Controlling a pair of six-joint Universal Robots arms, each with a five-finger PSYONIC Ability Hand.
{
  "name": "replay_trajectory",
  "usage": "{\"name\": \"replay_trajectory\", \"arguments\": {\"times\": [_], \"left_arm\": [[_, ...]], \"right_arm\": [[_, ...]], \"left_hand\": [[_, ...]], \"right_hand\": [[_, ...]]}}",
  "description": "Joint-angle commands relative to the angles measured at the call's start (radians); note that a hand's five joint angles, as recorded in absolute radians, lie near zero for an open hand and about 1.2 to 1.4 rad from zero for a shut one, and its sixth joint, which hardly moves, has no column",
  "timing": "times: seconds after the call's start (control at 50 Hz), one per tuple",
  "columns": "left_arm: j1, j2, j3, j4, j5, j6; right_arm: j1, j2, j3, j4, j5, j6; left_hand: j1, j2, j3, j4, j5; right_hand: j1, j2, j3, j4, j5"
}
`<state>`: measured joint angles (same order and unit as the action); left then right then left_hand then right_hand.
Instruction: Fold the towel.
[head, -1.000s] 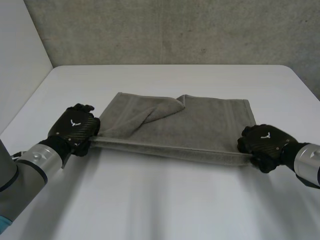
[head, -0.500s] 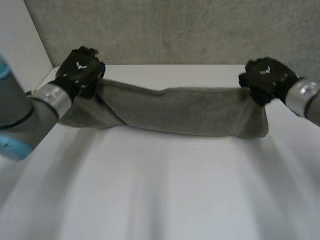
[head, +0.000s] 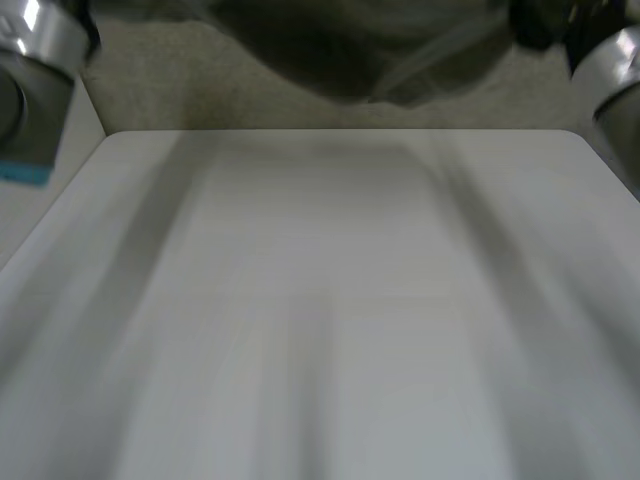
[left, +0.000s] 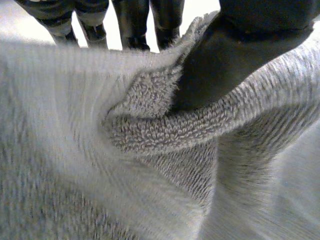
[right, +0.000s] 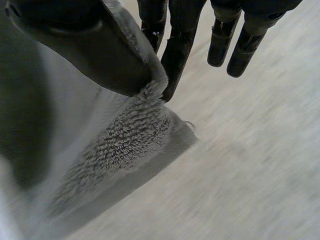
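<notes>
Left hand and right hand, both black, hang high over the broad white bench, with the grey terry towel slung between them in the air above its far side, sagging in the middle. The left hand clamps a bunched left edge of the cloth between thumb and fingers, while the right hand pinches the right corner between thumb and a finger, the others straight and free. Soft, light and limp, it will probably droop wherever unsupported, so the corners look the best places to hold.
</notes>
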<state>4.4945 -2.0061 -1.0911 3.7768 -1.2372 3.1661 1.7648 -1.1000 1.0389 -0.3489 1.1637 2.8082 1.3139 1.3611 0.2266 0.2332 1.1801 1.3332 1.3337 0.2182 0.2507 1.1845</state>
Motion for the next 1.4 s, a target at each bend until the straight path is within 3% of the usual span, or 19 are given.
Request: {"name": "replay_trajectory", "arguments": {"times": [0.02, 0.22, 0.48, 0.5, 0.52, 0.56, 0.74, 0.92, 0.96, 0.98, 1.0, 1.04, 1.12, 1.28, 1.32, 1.4], "left_arm": [[0.061, -0.017, -0.318, -0.017, 0.093, 0.147], [0.080, -0.033, -0.630, -0.017, 0.146, 0.317], [0.066, -0.016, -0.751, -0.035, 0.128, 0.403], [0.069, -0.017, -0.753, -0.040, 0.119, 0.410], [0.069, -0.017, -0.753, -0.040, 0.119, 0.410], [0.074, -0.023, -0.753, -0.043, 0.076, 0.426], [0.061, -0.029, -0.753, -0.037, -0.073, 0.479], [0.060, -0.034, -0.740, -0.028, -0.143, 0.517], [0.060, -0.034, -0.740, -0.029, -0.140, 0.514], [0.057, -0.034, -0.740, -0.031, -0.134, 0.514], [0.057, -0.034, -0.740, -0.031, -0.134, 0.514], [0.055, -0.033, -0.745, -0.035, -0.130, 0.514], [0.055, -0.002, -0.753, -0.043, -0.116, 0.515], [0.101, 0.305, -0.810, -0.126, -0.051, 0.506], [0.132, 0.441, -0.826, -0.201, -0.022, 0.502], [0.166, 0.556, -0.845, -0.285, 0.019, 0.485]], "right_arm": [[-0.024, -0.052, 0.335, 0.021, -0.074, -0.101], [-0.047, -0.093, 0.648, 0.025, -0.168, -0.164], [-0.108, -0.190, 0.799, 0.050, -0.154, -0.260], [-0.117, -0.202, 0.797, 0.059, -0.156, -0.257], [-0.117, -0.202, 0.797, 0.059, -0.156, -0.257], [-0.134, -0.219, 0.794, 0.082, -0.157, -0.256], [-0.165, -0.251, 0.785, 0.122, -0.162, -0.256], [-0.174, -0.258, 0.779, 0.148, -0.164, -0.256], [-0.174, -0.258, 0.779, 0.151, -0.164, -0.254], [-0.174, -0.258, 0.779, 0.156, -0.164, -0.256], [-0.173, -0.259, 0.779, 0.162, -0.164, -0.256], [-0.173, -0.261, 0.774, 0.168, -0.162, -0.256], [-0.176, -0.281, 0.760, 0.191, -0.153, -0.256], [-0.212, -0.406, 0.734, 0.387, -0.157, -0.265], [-0.243, -0.483, 0.736, 0.482, -0.174, -0.266], [-0.266, -0.571, 0.736, 0.548, -0.179, -0.269]], "left_hand": [[0.082, 0.035, -0.052, -0.059, 0.042], [0.082, 0.035, -0.052, -0.059, 0.042], [0.082, 0.035, -0.052, -0.059, 0.042], [-0.071, -0.119, -0.052, -0.059, -0.112], [-0.073, -0.120, -0.052, -0.059, -0.114], [-0.403, -0.450, -0.052, -0.059, -0.444], [-0.598, -0.646, -0.052, -0.059, -0.639], [-0.569, -0.616, -0.052, -0.059, -0.610], [-0.455, -0.502, -0.052, -0.059, -0.495], [-0.280, -0.327, -0.052, -0.059, -0.321], [-0.278, -0.326, -0.052, -0.059, -0.319], [0.060, 0.013, -0.052, -0.059, 0.019], [0.082, 0.035, -0.052, -0.059, 0.042], [0.082, 0.035, -0.052, -0.059, 0.042], [0.082, 0.035, -0.052, -0.059, 0.042], [0.082, 0.035, -0.052, -0.059, 0.042]], "right_hand": [[0.063, 0.063, -0.044, -0.076, 0.037], [0.063, 0.063, -0.044, -0.076, 0.037], [0.063, 0.063, -0.044, -0.076, 0.037], [0.063, 0.063, -0.044, -0.076, 0.037], [0.063, 0.063, -0.044, -0.076, 0.037], [0.063, 0.063, -0.044, -0.076, 0.037], [0.063, 0.063, -0.044, -0.076, 0.037], [0.063, 0.063, -0.044, -0.076, 0.037], [0.063, 0.063, -0.044, -0.076, 0.037], [0.063, 0.063, -0.044, -0.076, 0.037], [0.063, 0.063, -0.044, -0.076, 0.037], [0.063, 0.063, -0.044, -0.076, 0.037], [0.063, 0.063, -0.044, -0.076, 0.037], [0.063, 0.063, -0.044, -0.076, 0.037], [0.063, 0.063, -0.044, -0.076, 0.037], [0.063, 0.063, -0.044, -0.076, 0.037]]}}
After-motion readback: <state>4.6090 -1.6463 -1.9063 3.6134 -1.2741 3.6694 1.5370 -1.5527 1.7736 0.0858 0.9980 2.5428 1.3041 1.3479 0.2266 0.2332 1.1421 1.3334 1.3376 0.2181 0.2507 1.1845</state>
